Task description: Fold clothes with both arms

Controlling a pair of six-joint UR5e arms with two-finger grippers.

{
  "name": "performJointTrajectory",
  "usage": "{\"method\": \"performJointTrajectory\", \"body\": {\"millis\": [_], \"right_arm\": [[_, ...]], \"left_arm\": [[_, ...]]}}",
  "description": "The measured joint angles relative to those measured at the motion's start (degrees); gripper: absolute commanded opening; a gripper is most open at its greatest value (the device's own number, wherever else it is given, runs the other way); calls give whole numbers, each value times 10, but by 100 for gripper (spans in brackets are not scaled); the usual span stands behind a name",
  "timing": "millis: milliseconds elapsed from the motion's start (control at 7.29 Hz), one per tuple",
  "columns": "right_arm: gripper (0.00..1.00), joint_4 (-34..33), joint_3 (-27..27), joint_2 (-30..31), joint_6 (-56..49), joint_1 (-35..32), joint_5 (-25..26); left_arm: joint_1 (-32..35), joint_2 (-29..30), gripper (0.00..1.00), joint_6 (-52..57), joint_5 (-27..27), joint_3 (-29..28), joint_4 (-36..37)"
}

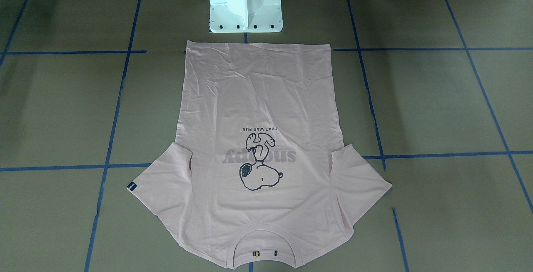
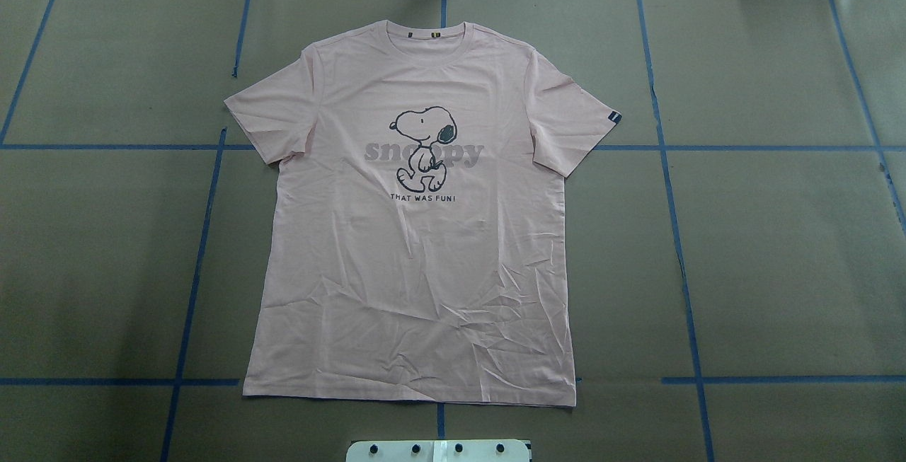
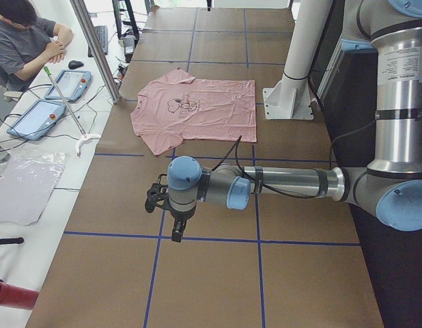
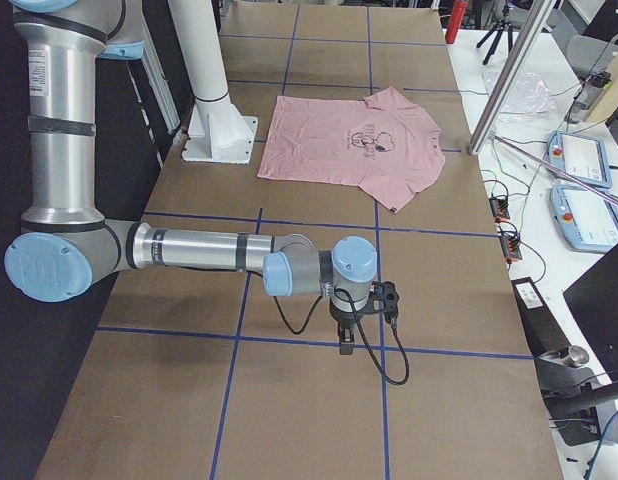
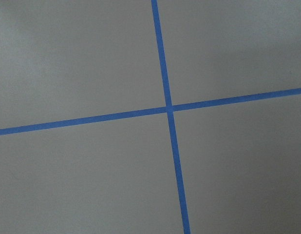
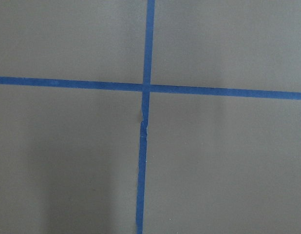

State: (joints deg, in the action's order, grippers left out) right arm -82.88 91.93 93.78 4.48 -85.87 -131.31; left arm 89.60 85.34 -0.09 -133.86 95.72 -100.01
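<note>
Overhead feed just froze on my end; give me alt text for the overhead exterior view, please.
A pink T-shirt lies spread flat, print side up, on a brown table gridded with blue tape. Its collar points away from the robot, its hem lies near the white base, and its lower half is creased.

The left gripper [image 3: 175, 236] and right gripper [image 4: 345, 345] show only from the side, their fingers too small to judge.
</note>
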Motion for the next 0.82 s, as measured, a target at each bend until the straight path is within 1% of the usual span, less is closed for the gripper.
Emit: {"method": "performJointTrajectory", "body": {"millis": [412, 824], "right_arm": [[100, 0, 0, 0, 1, 0, 0], [100, 0, 20, -4, 2, 4, -1]], "left_arm": [[0, 0, 100, -1, 0, -1, -11], [-1, 0, 100, -2, 1, -2, -31]]}}
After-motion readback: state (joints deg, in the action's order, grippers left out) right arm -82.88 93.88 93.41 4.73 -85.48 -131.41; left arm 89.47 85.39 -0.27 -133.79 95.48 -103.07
